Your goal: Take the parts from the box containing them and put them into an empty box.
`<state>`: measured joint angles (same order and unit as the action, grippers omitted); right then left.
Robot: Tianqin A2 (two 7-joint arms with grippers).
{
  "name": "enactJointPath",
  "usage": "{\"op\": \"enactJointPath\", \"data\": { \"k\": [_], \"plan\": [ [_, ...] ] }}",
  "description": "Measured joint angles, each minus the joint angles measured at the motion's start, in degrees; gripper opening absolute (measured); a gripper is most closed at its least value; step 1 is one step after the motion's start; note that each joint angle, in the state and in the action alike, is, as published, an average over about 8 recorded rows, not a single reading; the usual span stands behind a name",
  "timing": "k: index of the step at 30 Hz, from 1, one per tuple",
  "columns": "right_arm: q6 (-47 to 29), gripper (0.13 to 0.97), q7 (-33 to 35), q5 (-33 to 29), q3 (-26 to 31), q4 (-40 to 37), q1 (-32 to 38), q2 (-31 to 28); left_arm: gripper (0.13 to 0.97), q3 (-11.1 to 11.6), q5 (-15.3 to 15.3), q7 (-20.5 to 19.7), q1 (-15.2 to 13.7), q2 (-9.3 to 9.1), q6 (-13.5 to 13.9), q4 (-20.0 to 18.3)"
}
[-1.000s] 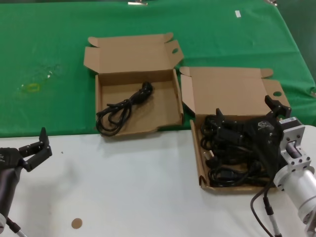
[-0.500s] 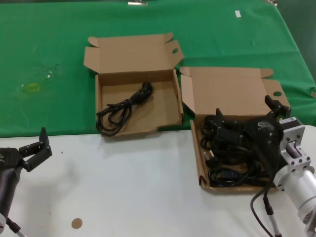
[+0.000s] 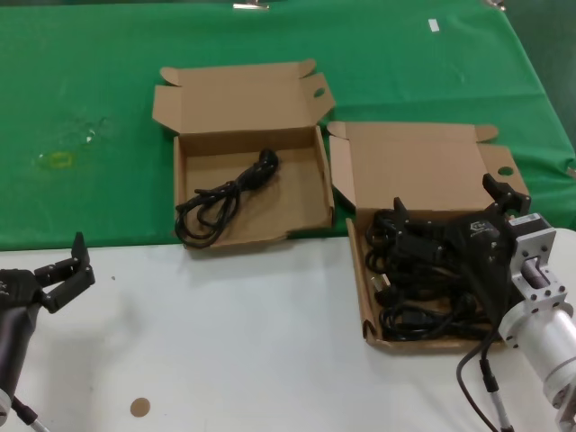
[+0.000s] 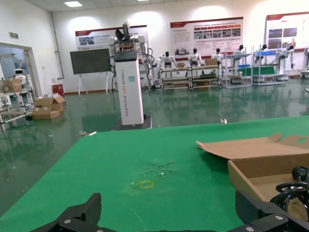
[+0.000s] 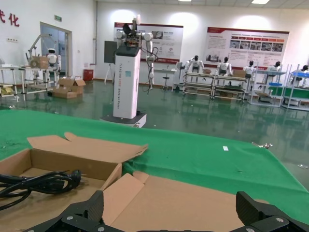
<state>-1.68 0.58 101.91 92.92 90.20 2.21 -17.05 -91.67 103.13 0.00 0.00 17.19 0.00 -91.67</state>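
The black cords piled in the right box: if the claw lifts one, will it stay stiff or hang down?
Likely floppy: the cords lie in loose loops. Probably tangled, so neighbours may follow one out of the box. The open right claw hovers over them.

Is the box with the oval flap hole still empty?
No, one black power cord already lies inside the box with the oval flap hole in the head view.
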Motion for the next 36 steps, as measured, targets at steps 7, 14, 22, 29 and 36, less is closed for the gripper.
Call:
{"op": "enactJointPath", "data": {
  "k": [7, 14, 22, 29, 36],
  "plan": [
    [0.0, 0.966, 0.0, 0.0, 0.0, 0.0, 0.0, 0.0, 0.966, 0.0, 0.0, 0.0, 0.0, 0.00, 0.0, 0.0],
    [0.0, 0.966, 0.0, 0.0, 0.0, 0.0, 0.0, 0.0, 0.966, 0.0, 0.0, 0.0, 0.0, 0.00, 0.0, 0.0],
    [0.0, 0.966, 0.0, 0.0, 0.0, 0.0, 0.0, 0.0, 0.966, 0.0, 0.0, 0.0, 0.0, 0.00, 0.0, 0.0],
    [0.0, 0.966, 0.0, 0.0, 0.0, 0.0, 0.0, 0.0, 0.966, 0.0, 0.0, 0.0, 0.0, 0.00, 0.0, 0.0],
    [0.0, 0.966, 0.0, 0.0, 0.0, 0.0, 0.0, 0.0, 0.966, 0.0, 0.0, 0.0, 0.0, 0.00, 0.0, 0.0]
  ]
}}
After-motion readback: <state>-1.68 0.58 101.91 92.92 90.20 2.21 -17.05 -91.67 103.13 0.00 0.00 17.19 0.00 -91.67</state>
